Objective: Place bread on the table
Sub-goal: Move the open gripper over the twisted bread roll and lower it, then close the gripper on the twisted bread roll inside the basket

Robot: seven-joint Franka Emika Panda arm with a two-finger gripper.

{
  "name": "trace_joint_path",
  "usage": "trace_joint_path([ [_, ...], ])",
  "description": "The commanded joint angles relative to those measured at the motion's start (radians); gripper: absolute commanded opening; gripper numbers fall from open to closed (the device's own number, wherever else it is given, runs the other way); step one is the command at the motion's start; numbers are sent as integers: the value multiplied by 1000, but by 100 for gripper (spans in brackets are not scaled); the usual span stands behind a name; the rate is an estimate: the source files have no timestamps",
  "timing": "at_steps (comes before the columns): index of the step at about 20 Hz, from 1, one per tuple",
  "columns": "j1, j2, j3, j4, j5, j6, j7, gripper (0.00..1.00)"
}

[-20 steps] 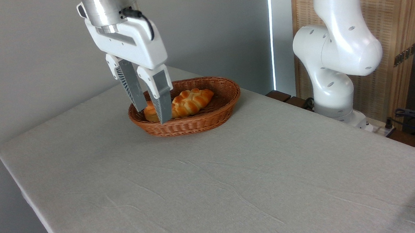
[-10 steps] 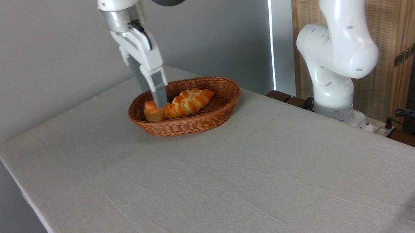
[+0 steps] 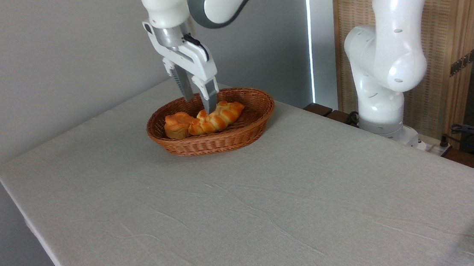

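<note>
**Reaching for the bread**

A grey-cloth table (image 3: 268,199) holds a wicker basket (image 3: 256,105). Inside lie the braided bread (image 3: 218,117) and, left of the jaws, a bun (image 3: 177,124). The gripper (image 3: 201,106) hangs over the bread's middle, jaws fully open, nothing held. Next, likely: lower astride the bread, then close.

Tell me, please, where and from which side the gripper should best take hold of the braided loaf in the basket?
Probably across the loaf's thick middle, coming straight down from above. It lies lengthwise in the basket, whose wall blocks any sideways approach, and the bun crowds its left end. The open gripper already hangs over the loaf, one finger toward each long side.
</note>
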Motion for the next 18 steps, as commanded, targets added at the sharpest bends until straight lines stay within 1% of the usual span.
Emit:
trace_joint_path([
  [1,-42,-64,17,-120,24,35,-11,100],
  [2,-45,-67,17,-123,38,33,-11,100],
  [4,-45,-67,17,-123,40,32,-11,100],
  [6,-43,-64,17,-123,40,40,-12,100],
  [11,-48,-58,15,-145,32,112,-17,100],
  [18,-60,-55,15,-175,32,148,-15,100],
])
